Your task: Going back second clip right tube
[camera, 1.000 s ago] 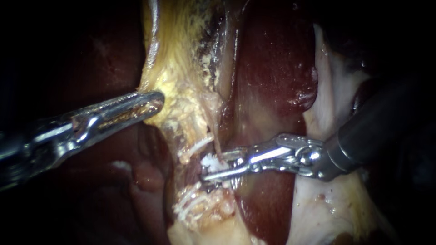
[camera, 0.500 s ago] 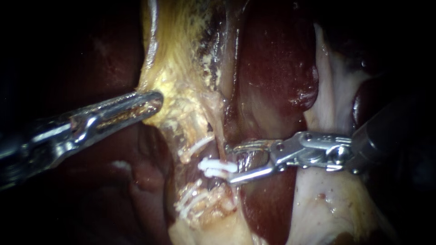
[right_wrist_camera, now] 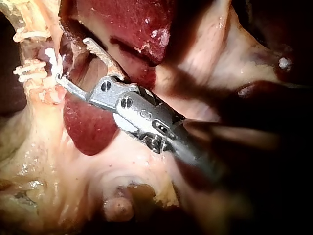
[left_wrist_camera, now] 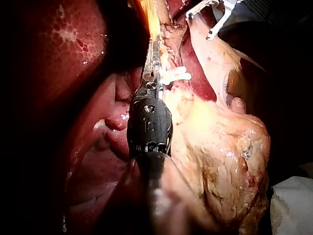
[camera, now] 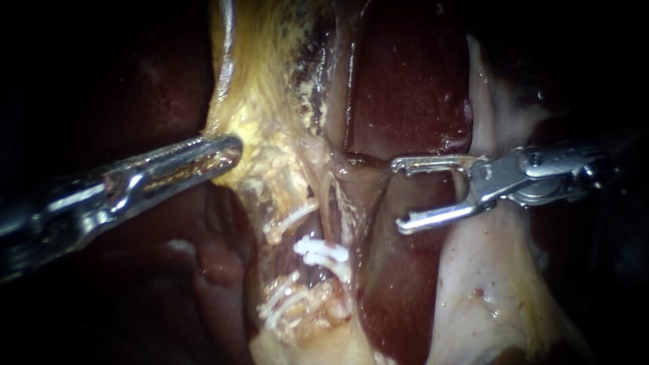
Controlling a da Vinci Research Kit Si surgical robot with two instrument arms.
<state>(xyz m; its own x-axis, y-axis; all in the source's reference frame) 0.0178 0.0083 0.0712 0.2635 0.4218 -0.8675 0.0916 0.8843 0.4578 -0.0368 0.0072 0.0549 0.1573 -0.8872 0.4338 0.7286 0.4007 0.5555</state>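
Note:
The right tube (camera: 329,203) runs down the middle of the endoscope view and carries a white clip (camera: 323,251) across it. Another white clip (camera: 291,220) sits just up and left of it, and more white clips (camera: 284,304) lie lower down. My right instrument (camera: 397,196) hovers to the right of the tube, jaws open and empty, over dark liver. My left instrument (camera: 226,152) is shut on the edge of the yellowish tissue (camera: 263,122), holding it to the left. In the right wrist view the open jaws (right_wrist_camera: 72,59) stand just short of the clips (right_wrist_camera: 29,68).
Dark red liver (camera: 405,101) lies behind the right instrument's jaws. A pale flap of tissue (camera: 487,284) lies under its shaft. In the left wrist view the left instrument (left_wrist_camera: 152,46) runs beside the pale gallbladder (left_wrist_camera: 220,147), with the clips (left_wrist_camera: 173,76) beside its jaws.
My right instrument's jaws have opened off the white clip, leaving it on the tube, and have pulled back to the right and upward. The left instrument has not moved.

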